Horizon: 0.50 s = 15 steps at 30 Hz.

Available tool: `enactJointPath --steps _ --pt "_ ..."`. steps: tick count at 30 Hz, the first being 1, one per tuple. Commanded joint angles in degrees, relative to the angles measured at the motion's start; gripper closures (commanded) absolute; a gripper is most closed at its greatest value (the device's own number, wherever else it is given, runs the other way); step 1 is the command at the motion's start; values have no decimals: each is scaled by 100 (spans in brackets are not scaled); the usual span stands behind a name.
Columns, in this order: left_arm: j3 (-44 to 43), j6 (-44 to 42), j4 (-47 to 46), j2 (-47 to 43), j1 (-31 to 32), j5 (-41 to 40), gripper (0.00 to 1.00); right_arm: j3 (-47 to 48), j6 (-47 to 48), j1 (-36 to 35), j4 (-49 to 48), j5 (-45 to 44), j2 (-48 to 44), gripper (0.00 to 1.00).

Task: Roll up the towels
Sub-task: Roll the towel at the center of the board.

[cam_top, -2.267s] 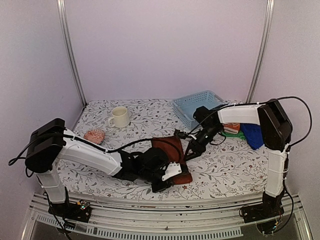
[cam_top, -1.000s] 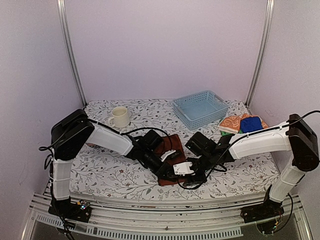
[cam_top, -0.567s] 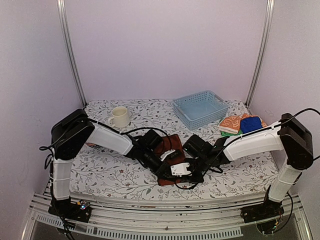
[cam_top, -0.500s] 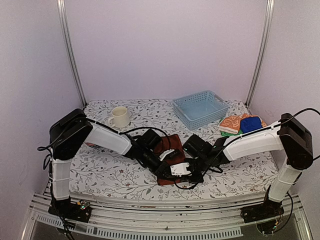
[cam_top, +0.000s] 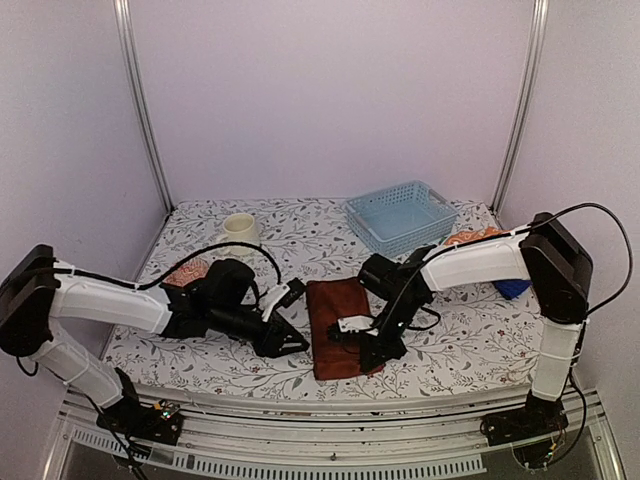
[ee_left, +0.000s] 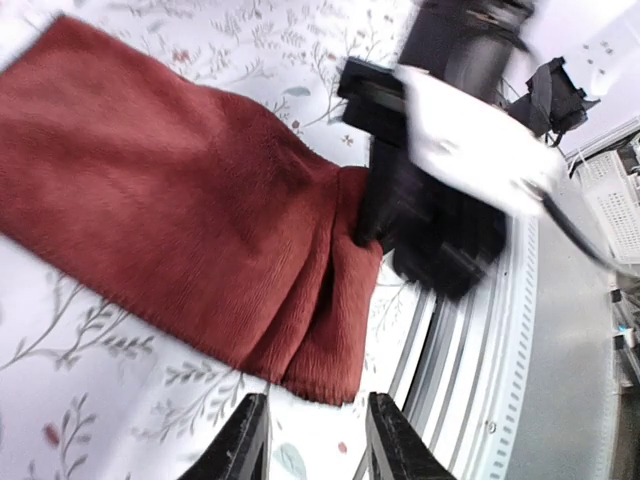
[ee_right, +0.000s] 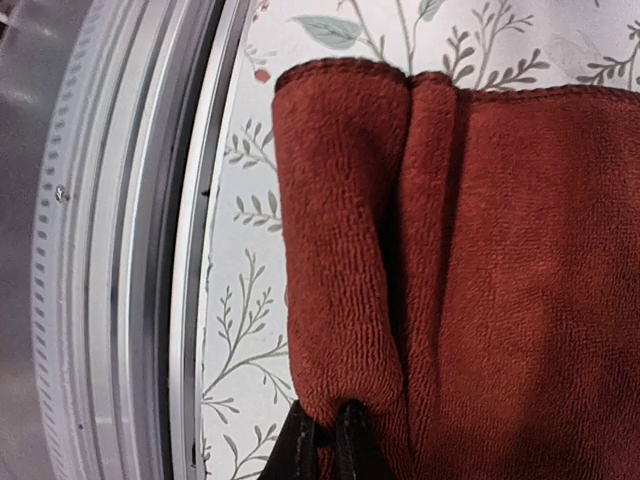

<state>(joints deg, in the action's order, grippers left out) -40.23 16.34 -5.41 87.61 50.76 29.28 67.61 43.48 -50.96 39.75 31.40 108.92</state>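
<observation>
The rust-brown towel (cam_top: 333,325) lies flat near the table's front edge, and its near end is folded over into a short roll (ee_right: 340,250). My right gripper (ee_right: 323,440) is shut on the right end of that roll, and it also shows in the top view (cam_top: 368,345). My left gripper (ee_left: 315,450) is open and empty, just left of the towel's near left corner (cam_top: 287,340). The towel fills the left part of the left wrist view (ee_left: 170,210). A blue towel (cam_top: 514,288) and an orange patterned one (cam_top: 466,238) lie at the right, partly hidden by the right arm.
A pale blue lattice basket (cam_top: 402,215) stands at the back right. A cream mug (cam_top: 238,226) stands at the back left. A small orange patterned roll (cam_top: 188,272) lies behind the left arm. The metal front rail (ee_right: 120,240) runs right next to the towel's roll.
My left arm has drawn back to the left, off the towel, with its gripper open. My right gripper is now pinched on the rolled near edge, and it has moved down and toward the front.
</observation>
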Motion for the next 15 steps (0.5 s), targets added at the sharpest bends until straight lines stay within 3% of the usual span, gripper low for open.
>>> enactJointPath --steps 1,4,7,10,15 --pt "871 -467 -1085 -1143 610 -2050 64 862 50 441 1537 1154 792 92" --pt "1127 -1206 -1186 -1550 1375 -3023 63 1569 168 679 2252 1457 1583 92" --pt "946 -1597 -1012 -1441 1814 -3440 60 2132 293 900 2826 1706 2191 92" --pt "455 -1800 -673 -845 2066 -3886 51 2485 327 1119 3151 1882 2617 92" --pt "-265 -2378 -542 267 2354 -4104 49 2647 416 1166 3366 1968 2874 92"
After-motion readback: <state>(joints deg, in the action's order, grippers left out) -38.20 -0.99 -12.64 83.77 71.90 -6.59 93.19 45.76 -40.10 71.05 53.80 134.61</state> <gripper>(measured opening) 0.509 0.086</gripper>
